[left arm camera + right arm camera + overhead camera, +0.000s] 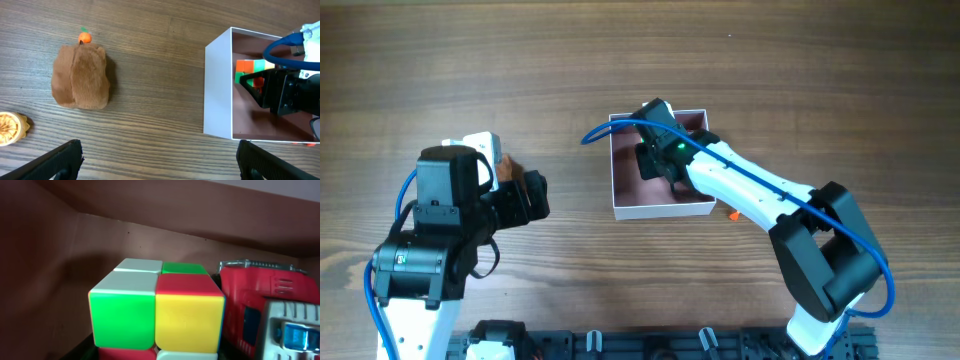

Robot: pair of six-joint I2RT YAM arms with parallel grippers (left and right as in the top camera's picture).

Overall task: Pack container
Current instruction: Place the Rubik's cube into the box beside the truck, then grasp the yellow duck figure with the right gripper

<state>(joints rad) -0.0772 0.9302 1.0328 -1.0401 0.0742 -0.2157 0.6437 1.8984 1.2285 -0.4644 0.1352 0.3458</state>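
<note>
The container is a square shallow box with white walls and a pink inside, at the table's middle. My right gripper reaches down into it. In the right wrist view it is shut on a colour cube with green, yellow, red and white faces, close to the pink wall. A red toy vehicle lies in the container beside the cube. The left wrist view shows the container and the cube inside it. My left gripper is open and empty over bare wood.
A brown plush piece lies left of the container, with a tiny orange toy behind it and a yellow slice-shaped toy at the left edge. A white camera mount sits on my left arm. A small orange bit lies right of the container.
</note>
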